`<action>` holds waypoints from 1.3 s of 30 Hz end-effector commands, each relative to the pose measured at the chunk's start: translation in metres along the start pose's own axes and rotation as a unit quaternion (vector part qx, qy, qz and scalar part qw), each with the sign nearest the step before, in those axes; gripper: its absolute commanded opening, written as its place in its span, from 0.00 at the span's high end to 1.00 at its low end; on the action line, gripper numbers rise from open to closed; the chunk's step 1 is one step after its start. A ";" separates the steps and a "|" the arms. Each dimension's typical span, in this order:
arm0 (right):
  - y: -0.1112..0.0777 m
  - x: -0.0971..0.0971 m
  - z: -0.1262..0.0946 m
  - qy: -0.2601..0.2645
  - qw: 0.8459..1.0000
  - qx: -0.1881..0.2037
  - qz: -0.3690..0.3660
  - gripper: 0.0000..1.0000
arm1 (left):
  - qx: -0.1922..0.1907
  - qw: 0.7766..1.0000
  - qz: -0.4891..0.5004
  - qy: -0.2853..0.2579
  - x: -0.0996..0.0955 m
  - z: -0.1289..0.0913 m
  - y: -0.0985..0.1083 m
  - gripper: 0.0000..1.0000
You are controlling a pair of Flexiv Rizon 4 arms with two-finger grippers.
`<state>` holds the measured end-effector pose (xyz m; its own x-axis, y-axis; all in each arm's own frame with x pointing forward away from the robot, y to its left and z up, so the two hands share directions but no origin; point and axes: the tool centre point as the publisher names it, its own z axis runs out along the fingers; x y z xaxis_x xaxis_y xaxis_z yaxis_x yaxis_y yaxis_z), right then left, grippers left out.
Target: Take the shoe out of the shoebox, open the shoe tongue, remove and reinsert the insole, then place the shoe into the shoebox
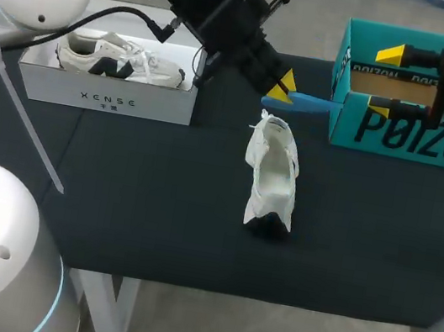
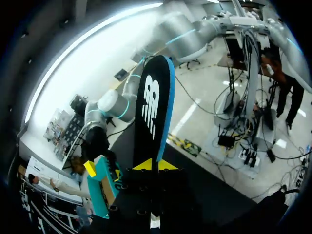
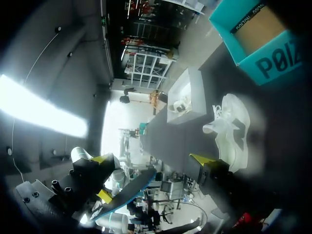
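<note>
The left gripper pinches one end of the blue-edged insole, and the white shoe lies on the table near it, not touching gripper or insole. The right gripper hangs at the teal shoebox with its fingers spread wide. The left wrist view shows the insole's black face clamped between the yellow tips, while the head and right wrist views show the white box and the second shoe in it.

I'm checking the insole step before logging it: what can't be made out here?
White shoe interior: too small in head view, blurred in right wrist view.
Teal box: right end cut by head view's edge.
Insole gripped end: hidden behind left tool, left wrist view.
</note>
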<state>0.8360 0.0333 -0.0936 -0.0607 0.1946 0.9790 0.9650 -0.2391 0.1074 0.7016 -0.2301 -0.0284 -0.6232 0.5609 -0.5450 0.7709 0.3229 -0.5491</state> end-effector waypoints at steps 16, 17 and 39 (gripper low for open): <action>0.000 0.000 0.001 -0.001 1.000 0.000 0.000 0.00 | -0.157 0.855 0.397 -0.294 0.012 0.008 0.016 1.00; 0.000 0.000 0.001 -0.001 1.000 0.000 0.000 0.00 | -0.150 0.853 0.400 -0.299 0.011 0.009 0.017 1.00; -0.021 0.016 0.020 0.033 0.998 0.051 -0.028 0.00 | -0.096 0.886 0.350 -0.288 -0.014 0.056 0.062 1.00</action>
<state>0.8203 0.0565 -0.0845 -0.1268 0.1406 0.9819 0.9811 -0.1283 0.1450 0.7447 -0.2430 -0.0815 0.0757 0.3584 -0.9305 0.9726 0.1790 0.1481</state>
